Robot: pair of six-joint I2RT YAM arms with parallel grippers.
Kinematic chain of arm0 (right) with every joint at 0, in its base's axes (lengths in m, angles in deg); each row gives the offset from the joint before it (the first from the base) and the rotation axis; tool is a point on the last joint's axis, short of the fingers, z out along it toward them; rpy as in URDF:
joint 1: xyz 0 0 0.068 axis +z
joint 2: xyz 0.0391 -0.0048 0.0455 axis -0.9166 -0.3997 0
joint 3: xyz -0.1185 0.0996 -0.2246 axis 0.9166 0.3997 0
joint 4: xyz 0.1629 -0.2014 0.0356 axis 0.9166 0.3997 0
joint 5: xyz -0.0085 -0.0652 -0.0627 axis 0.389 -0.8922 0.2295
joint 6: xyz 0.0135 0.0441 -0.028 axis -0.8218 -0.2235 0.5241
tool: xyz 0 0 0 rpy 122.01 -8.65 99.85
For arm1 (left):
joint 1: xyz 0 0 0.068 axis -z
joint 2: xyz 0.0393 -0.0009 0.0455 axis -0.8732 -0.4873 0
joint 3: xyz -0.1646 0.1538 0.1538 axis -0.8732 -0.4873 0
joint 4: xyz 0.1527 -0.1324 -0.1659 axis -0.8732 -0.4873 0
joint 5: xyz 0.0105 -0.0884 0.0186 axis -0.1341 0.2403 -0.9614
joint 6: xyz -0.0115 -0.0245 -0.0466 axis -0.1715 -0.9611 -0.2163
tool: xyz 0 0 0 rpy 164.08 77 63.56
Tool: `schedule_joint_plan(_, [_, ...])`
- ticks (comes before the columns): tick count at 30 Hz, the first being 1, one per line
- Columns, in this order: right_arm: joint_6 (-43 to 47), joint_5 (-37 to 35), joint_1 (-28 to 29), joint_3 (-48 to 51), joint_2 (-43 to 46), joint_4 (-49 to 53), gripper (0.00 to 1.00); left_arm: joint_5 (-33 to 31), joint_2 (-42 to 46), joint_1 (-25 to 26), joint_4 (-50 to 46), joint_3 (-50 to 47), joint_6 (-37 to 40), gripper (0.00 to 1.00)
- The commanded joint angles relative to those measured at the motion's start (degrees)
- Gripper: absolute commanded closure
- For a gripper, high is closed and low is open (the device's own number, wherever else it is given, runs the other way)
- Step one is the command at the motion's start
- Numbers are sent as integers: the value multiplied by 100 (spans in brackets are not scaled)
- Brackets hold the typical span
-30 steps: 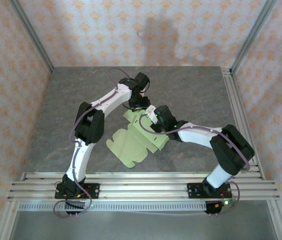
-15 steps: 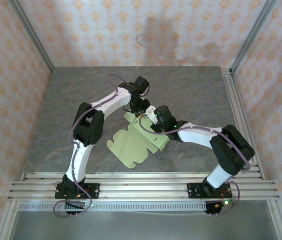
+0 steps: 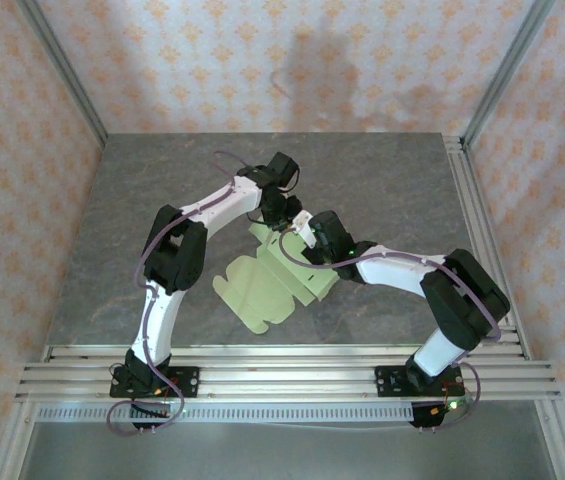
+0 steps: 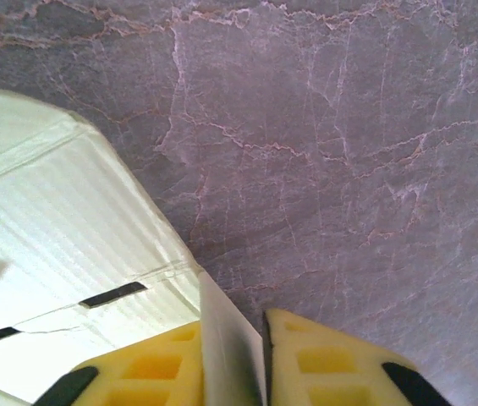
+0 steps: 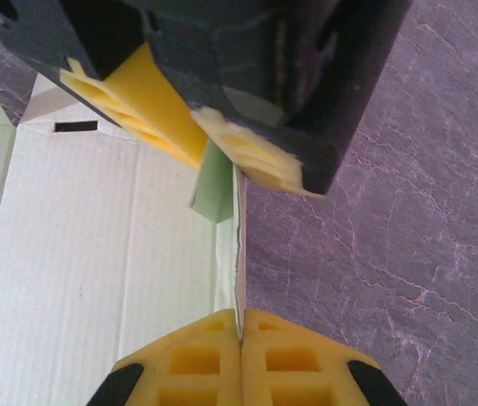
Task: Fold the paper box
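LOG | paper box (image 3: 262, 290) lies flat on the table (image 3: 392, 180), mostly unfolded | right gripper (image 5: 240, 326) is pinched shut on the box's far edge; I judge this anchors the panel | left gripper (image 4: 232, 330) is clamped on the raised flap (image 5: 216, 182) at that same far corner, apparently to crease it upright | I rate the fold barely begun

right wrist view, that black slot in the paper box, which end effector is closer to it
Left. The left end effector grips the raised flap right beside the slot; the right end effector grips the paper box edge further along, well away from the slot.
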Motion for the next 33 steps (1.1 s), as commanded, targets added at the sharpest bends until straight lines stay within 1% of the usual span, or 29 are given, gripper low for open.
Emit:
schedule_joint_plan(1, [-51, -43, -5, -88, -14, -48, 100, -6, 303, 26, 154, -88, -124, 84])
schedule_joint_plan(5, [-64, -43, -4, -88, -16, -48, 100, 29, 297, 26, 212, -103, -168, 92])
schedule_joint_plan(7, [-65, -44, -5, -88, -15, -48, 100, 20, 306, 26, 215, -107, -167, 92])
schedule_joint_plan(8, [-65, -43, -5, -88, -14, -53, 100, 11, 304, 26, 216, -108, -182, 91])
schedule_joint_plan(10, [-60, -55, -3, -88, -9, -46, 100, 6, 308, 26, 202, -113, -176, 80])
schedule_joint_plan(14, [-62, -53, -4, -99, -23, -34, 100, -15, 303, 26, 206, -118, -191, 72])
schedule_joint_plan(15, [-65, -59, -5, -98, -21, -31, 100, -7, 294, 26, 200, -122, -185, 72])
schedule_joint_plan(18, [-69, -53, -5, -98, -23, -22, 100, -6, 298, 26, 201, -130, -186, 86])
schedule_joint_plan(19, [-73, -58, 2, -105, -22, -22, 100, -6, 305, 26, 207, -128, -178, 88])
schedule_joint_plan(22, [-73, -65, -5, -110, -25, -6, 100, 18, 331, 25, 204, -133, -178, 92])
schedule_joint_plan(25, [-73, -61, -3, -114, -28, 2, 100, -28, 380, 26, 194, -143, -161, 91])
schedule_joint_plan(26, [-73, -66, -5, -114, -25, 2, 100, -41, 380, 27, 175, -142, -142, 87])
schedule_joint_plan(27, [-73, -69, -4, -114, -25, -1, 100, -78, 400, 26, 155, -145, -133, 79])
schedule_joint_plan(29, [-73, -99, -3, -105, -15, 2, 100, -157, 465, 26, 154, -198, -138, 69])
schedule_joint_plan(32, [-5, -226, -5, -80, 3, 22, 100, -285, 702, 26, 229, -382, -141, 48])
schedule_joint_plan(33, [26, -281, -4, -70, -6, 30, 100, -360, 799, 26, 211, -421, -123, 43])
